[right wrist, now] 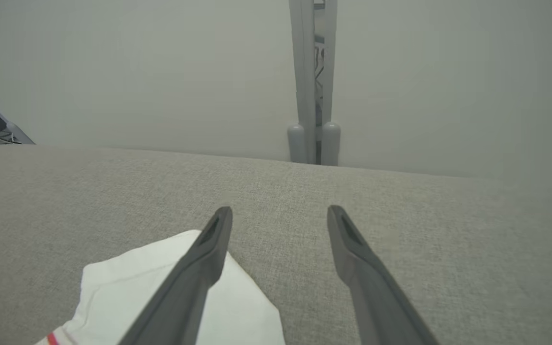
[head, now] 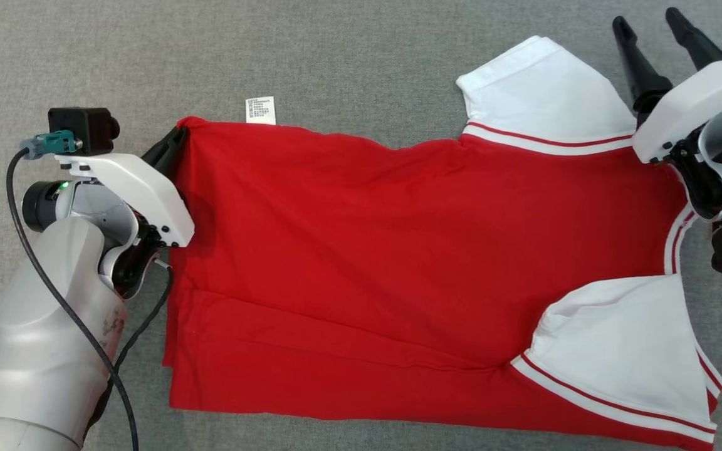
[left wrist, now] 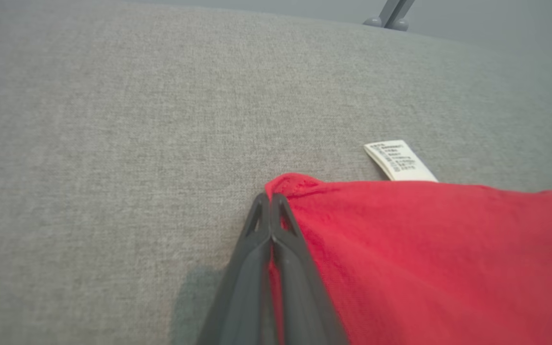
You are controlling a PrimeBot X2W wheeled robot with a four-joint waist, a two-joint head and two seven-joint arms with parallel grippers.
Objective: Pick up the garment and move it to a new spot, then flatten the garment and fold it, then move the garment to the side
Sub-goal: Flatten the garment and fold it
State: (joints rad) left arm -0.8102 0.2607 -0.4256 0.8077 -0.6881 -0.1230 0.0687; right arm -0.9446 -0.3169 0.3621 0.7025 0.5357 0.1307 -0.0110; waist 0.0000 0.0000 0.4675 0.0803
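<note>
Red fabric garment [head: 398,250]: 1 | white red-trimmed sleeves [head: 543,94], nearer the right claw [head: 646,19]: 2 | white printed label [head: 261,110], just beside left claw [head: 176,134]: 1 | dark two-fingered claws: 2 | grey woven surface [head: 336,56]: 1

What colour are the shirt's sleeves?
White sleeves, each with a thin red stripe; clearest in the head view.

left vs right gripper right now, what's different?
The left gripper has its fingers shut; the right gripper has them spread wide. The left gripper pinches the far hem corner of the red garment; the right gripper holds nothing and sits beside the white sleeve. Both have long dark fingers and sit at the garment's far edge, at opposite ends.
</note>
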